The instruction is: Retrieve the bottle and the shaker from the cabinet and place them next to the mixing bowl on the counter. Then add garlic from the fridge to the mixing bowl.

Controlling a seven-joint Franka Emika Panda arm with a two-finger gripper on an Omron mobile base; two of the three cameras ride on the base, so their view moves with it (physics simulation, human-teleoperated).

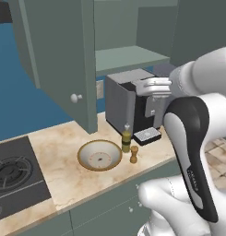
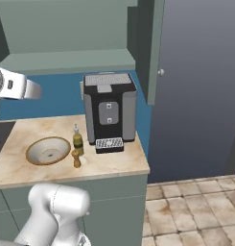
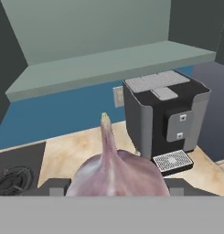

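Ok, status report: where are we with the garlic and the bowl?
End effector shut on garlic, high over counter. Mixing bowl empty; bottle and shaker beside it. Nothing blocking.

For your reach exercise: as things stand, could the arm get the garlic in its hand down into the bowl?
Probably yes. The bowl sits open on the counter with nothing above it. The bottle and shaker stand beside its rim, so the hand, shut on the garlic, should descend away from them.

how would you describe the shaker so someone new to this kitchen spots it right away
Find the dark coffee machine on the marble counter; the mixing bowl sits left of it. Between them stand two small items: the shaker is the short brown wooden one, nearer the counter edge than the taller olive bottle.
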